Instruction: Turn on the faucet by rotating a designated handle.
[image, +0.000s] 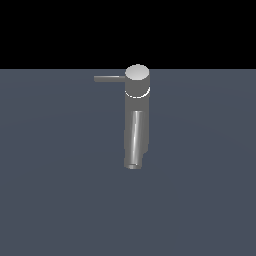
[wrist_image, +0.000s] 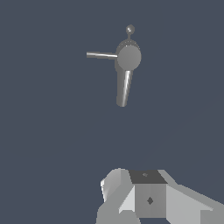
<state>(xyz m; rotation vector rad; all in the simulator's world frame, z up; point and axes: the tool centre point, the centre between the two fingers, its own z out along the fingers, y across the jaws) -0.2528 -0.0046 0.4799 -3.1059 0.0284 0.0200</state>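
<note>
On the dark counter (image: 60, 200) in the exterior view, the faucet (image: 136, 107) stands near centre, its spout (image: 135, 142) running toward 6 o'clock and the handle (image: 109, 78) reaching from the round cap toward 9 o'clock. From the wrist view, the faucet (wrist_image: 127, 59) sits well apart from the white pincer (wrist_image: 148, 199); its handle (wrist_image: 101, 55) points to 9 o'clock. I cannot tell how wide the pincer stands; nothing shows in its hold.

The faucet (image: 137, 100) stands upright on the counter (image: 50, 200). Its handle (image: 109, 78) sticks out from the cap toward the exterior view's left, while the spout (much the longer part) runs forward toward the camera. The gripper (wrist_image: 148, 199) is well apart from the faucet, touching nothing.
</note>
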